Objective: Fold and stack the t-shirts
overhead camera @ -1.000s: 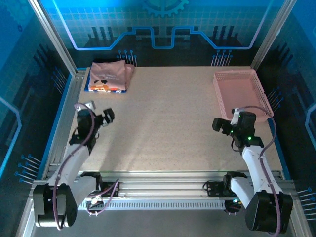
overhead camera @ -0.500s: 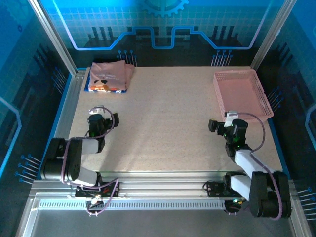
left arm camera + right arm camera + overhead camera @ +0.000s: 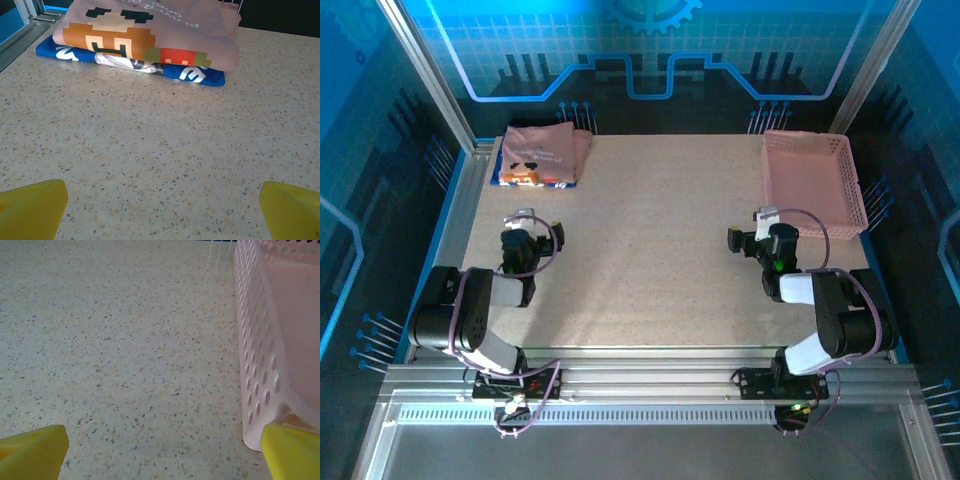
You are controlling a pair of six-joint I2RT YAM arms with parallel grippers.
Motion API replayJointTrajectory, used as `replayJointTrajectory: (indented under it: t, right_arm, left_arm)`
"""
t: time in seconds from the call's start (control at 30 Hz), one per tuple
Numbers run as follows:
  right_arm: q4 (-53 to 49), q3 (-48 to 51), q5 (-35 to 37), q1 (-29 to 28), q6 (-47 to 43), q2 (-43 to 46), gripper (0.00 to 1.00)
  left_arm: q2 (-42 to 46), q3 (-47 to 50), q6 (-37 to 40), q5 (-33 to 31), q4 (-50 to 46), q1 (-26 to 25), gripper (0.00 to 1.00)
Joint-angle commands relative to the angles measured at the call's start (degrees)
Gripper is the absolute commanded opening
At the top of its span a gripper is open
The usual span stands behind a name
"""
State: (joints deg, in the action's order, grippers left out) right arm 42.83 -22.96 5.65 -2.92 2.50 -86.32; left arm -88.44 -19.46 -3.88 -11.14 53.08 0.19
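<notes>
You had the pink t-shirt [image 3: 165, 30] lying folded on top of the blue t-shirt [image 3: 197, 75] at the far left corner of the worktop [image 3: 650, 240]. In the left wrist view the stack's far edge was cut off, the pink shirt's lettering was too cropped to read, and the blue shirt's print was mostly covered.

The worktop was pale and speckled, framed by aluminium rails [image 3: 455, 215] and blue-lit panels [image 3: 650, 50] with a circuit pattern. Both shirts were soft cloth, the pink one carrying a blocky pixel print. A rigid pink perforated basket [image 3: 255, 365] stood at the far right, its interior empty.

Your left fingers [image 3: 32, 210] stood wide apart and empty, facing the stack. Your right fingers [image 3: 32, 447] stood the same, one tip just beside the basket's corner.
</notes>
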Motion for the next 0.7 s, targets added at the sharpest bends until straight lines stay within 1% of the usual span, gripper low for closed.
replayJointTrajectory:
  t: [0.0, 0.03, 0.17, 0.67]
  right_arm:
    - [-0.2, -2.2, 0.1, -1.1, -2.5, 0.2, 1.00]
    - [-0.6, -2.3, -1.2, -0.5, -2.4, 0.3, 1.00]
    - [-0.8, -2.5, -2.5, -0.3, -2.8, 0.2, 1.00]
    - [-0.6, -2.4, -3.9, 0.2, -2.8, 0.2, 1.00]
  left_arm:
    - [0.1, -1.2, 1.4, -0.6, 1.2, -0.5, 0.99]
    - [0.1, -1.1, 1.4, -0.5, 1.2, -0.5, 0.99]
    - [0.1, -1.1, 1.4, -0.5, 1.3, -0.5, 0.99]
    - [0.1, -1.1, 1.4, -0.5, 1.2, -0.5, 0.99]
